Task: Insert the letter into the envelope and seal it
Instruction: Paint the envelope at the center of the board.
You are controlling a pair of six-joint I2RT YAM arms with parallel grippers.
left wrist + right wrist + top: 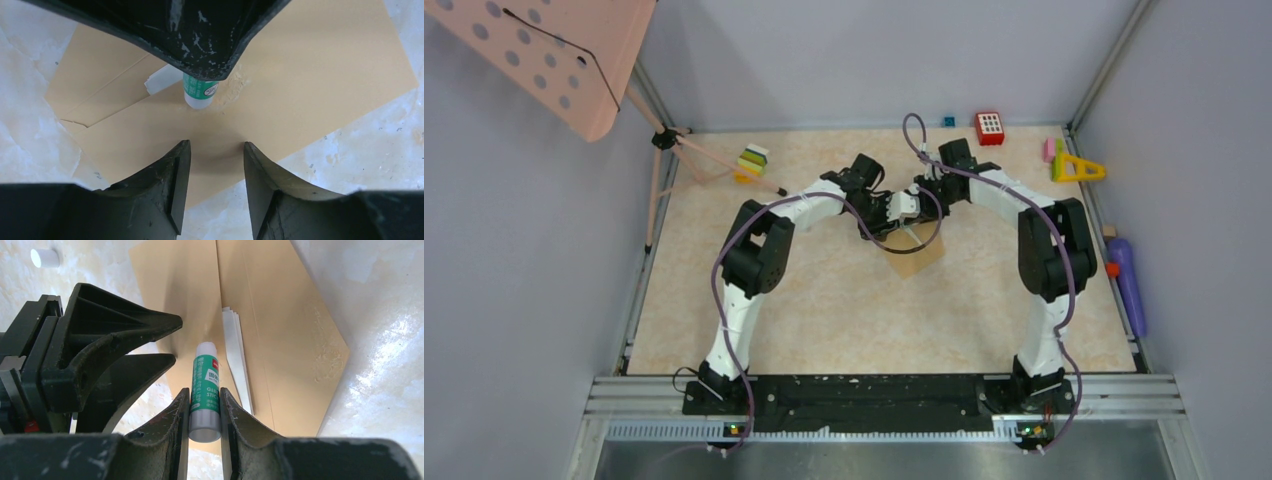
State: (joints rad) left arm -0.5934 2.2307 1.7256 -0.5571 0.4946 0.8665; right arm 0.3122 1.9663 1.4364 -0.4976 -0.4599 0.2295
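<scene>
The tan envelope (916,256) lies flat in the middle of the table, its pointed flap (320,340) open. The white letter (236,347) sticks partly out of the envelope's (280,300) mouth. My right gripper (204,392) is shut on a green glue stick (206,385), whose tip rests on the paper. In the left wrist view the stick (200,92) stands on the envelope (310,75) beside a rough glue smear and the letter's corner (162,80). My left gripper (216,149) hovers open over the envelope's near edge, nothing between its fingers.
A small white cap (45,258) lies on the table beyond the envelope. A pink music stand (554,60) leans in at the back left. Toy blocks (752,162), a red piece (989,127), a yellow triangle (1079,168) and a purple object (1129,285) line the edges.
</scene>
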